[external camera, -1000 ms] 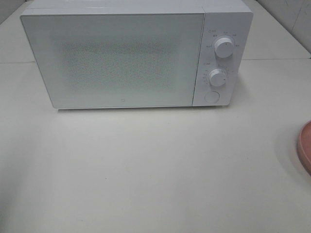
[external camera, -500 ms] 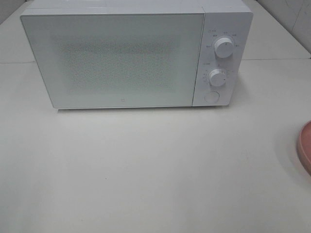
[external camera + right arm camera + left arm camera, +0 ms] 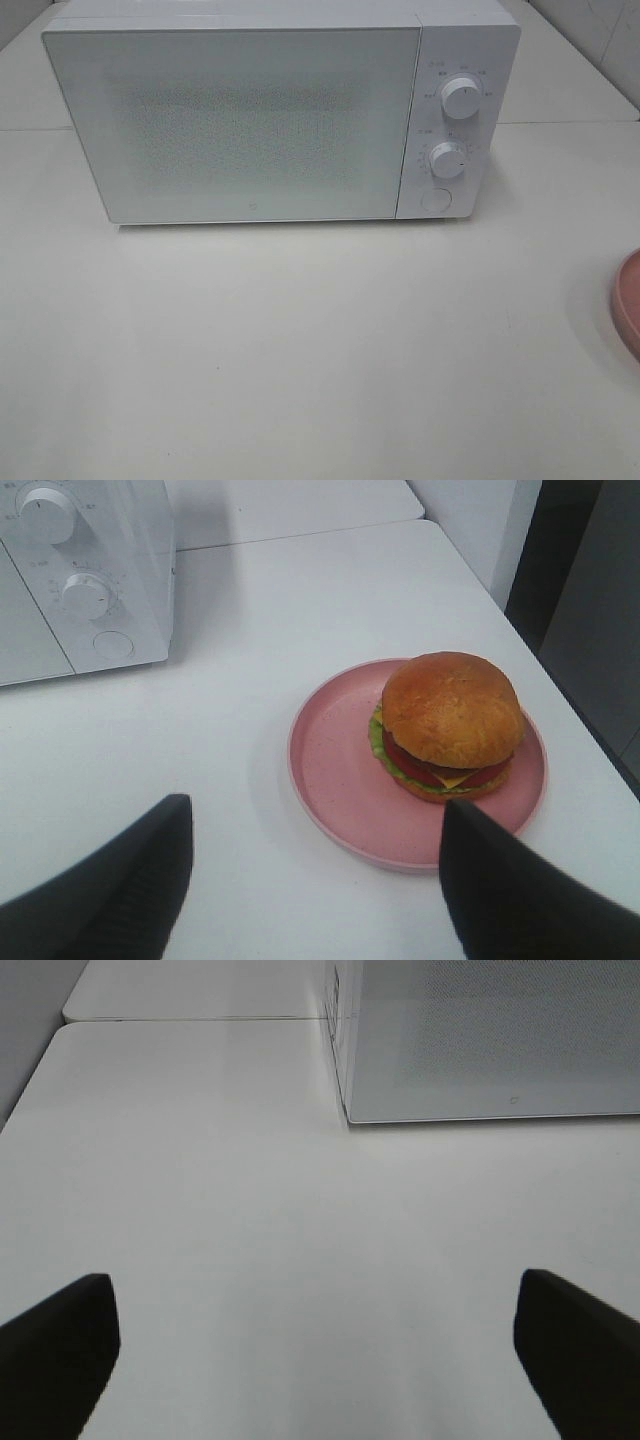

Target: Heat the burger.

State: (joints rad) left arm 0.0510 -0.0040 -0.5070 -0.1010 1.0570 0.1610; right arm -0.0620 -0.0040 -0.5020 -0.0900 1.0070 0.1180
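Right of the microwave (image 3: 260, 115), on the pink plate (image 3: 330, 780), we see the burger (image 3: 450, 725). Right claw (image 3: 315, 880) apart well above and away from it, left claw (image 3: 315, 1345) apart, empty. Microwave door shut; burger may slide off if we nudge the plate.

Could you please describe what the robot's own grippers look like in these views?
Only fingertips show. The left gripper has two matte black, wedge-shaped fingers. The right gripper looks the same: black, tapering, plain. No cables or markings are visible.
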